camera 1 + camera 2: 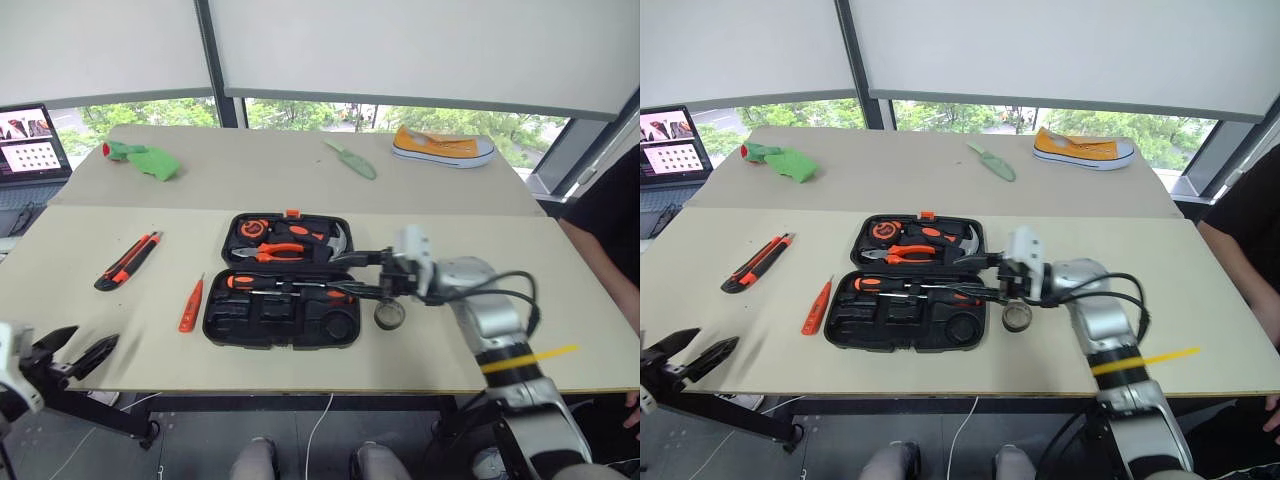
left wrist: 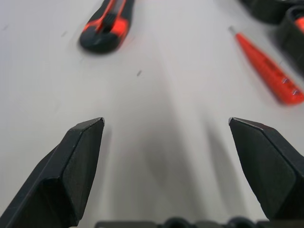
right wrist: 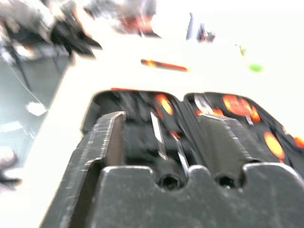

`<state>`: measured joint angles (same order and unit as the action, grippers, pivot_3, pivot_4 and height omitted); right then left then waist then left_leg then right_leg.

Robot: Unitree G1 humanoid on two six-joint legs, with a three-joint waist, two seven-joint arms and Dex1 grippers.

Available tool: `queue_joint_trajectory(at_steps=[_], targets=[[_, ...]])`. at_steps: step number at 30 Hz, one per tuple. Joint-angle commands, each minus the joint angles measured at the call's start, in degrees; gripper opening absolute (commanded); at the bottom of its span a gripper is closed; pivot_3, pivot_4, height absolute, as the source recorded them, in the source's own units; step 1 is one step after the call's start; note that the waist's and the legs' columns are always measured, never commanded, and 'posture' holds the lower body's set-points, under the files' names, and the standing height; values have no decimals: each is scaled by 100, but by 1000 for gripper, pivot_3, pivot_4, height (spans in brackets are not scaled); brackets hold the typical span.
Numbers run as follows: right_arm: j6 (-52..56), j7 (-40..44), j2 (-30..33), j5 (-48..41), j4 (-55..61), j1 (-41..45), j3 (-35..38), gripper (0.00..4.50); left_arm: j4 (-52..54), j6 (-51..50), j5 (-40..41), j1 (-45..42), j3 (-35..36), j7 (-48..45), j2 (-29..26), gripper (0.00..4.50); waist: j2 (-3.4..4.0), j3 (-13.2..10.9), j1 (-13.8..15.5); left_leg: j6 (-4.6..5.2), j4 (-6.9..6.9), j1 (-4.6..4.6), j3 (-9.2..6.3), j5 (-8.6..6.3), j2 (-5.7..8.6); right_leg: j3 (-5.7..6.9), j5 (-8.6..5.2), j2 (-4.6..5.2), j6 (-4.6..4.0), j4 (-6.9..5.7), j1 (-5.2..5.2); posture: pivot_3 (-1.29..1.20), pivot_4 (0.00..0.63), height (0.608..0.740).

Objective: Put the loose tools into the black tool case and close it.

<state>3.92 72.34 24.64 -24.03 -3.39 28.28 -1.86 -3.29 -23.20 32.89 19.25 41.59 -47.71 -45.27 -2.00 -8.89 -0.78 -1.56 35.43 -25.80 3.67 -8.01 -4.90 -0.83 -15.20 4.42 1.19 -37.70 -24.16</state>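
Item: black tool case, lying open flat at mid-desk, with two screwdrivers already seated in its near half. Loose stock outstanding: utility knife and tester pen, both on the desk to the left of the case, long axes running roughly front to back; grey tape roll just beside the case's right edge. Left gripper low over the desk's near-left corner, fingers wide apart and empty, knife and pen ahead of it, so probably the nearer arm for both. Right gripper reached level over the case's right side, fingers partly apart, holding nothing discernible.
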Motion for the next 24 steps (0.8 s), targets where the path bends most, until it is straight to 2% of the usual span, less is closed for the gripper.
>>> queue_joint_trajectory(at_steps=[1,3,4,6,9,12,14,17,22,24], targets=[[60,134,418,-439,397,-303,494,3086,313,-370,39,155,261,102,-168,4500,1,-1,14,-29,-2,1,1,-16,1,1,-1,2,-2,5,-1,0,150,740],[25,185,586,-475,465,-422,537,3466,780,-754,210,88,170,248,-180,4500,-2,-2,30,-36,-3,18,3,-20,3,1,-15,7,-27,11,-4,0,150,740],[76,148,619,-521,524,-436,557,3940,1030,-949,297,15,99,336,-182,4500,-8,-1,29,-42,-3,29,3,-24,1,2,-24,8,-43,13,1,0,150,740],[72,68,630,-553,654,-373,558,4415,1528,-1554,391,-213,-136,744,-213,4500,-8,-1,29,-43,-6,30,3,-25,-1,2,-22,6,-45,12,0,0,150,740],[151,32,647,-604,892,-241,475,4415,2242,-2471,779,-838,-555,1395,-81,4500,-9,-1,30,-43,-7,30,3,-24,1,-2,-19,3,-41,4,9,0,150,740],[337,-14,649,-640,1059,-95,375,4415,2560,-3227,849,-1440,-1036,2078,62,4500,-10,-1,16,-39,-7,29,2,-19,3,-12,9,-4,0,5,18,0,150,740],[450,-83,632,-643,1137,3,323,4415,2639,-3563,767,-1776,-1345,2459,158,4500,-10,-1,3,8,-7,27,0,10,4,-20,7,-10,3,4,18,0,150,740],[570,-183,620,-681,1229,123,286,4415,2523,-3708,365,-2107,-1786,2900,234,4500,-12,-2,-11,9,-16,26,-2,11,8,-31,5,-15,6,3,14,0,150,740],[706,-324,617,-731,1360,227,276,4415,2273,-3813,221,-2495,-2316,2994,479,4500,-14,-3,15,9,-23,25,-4,11,9,-34,5,-19,5,2,12,0,150,740],[765,-361,640,-761,1432,238,281,4500,2183,-3804,129,-2535,-2416,2991,518,3983,-14,-3,21,9,-22,25,-4,11,12,-34,5,-16,6,4,14,0,150,740]])
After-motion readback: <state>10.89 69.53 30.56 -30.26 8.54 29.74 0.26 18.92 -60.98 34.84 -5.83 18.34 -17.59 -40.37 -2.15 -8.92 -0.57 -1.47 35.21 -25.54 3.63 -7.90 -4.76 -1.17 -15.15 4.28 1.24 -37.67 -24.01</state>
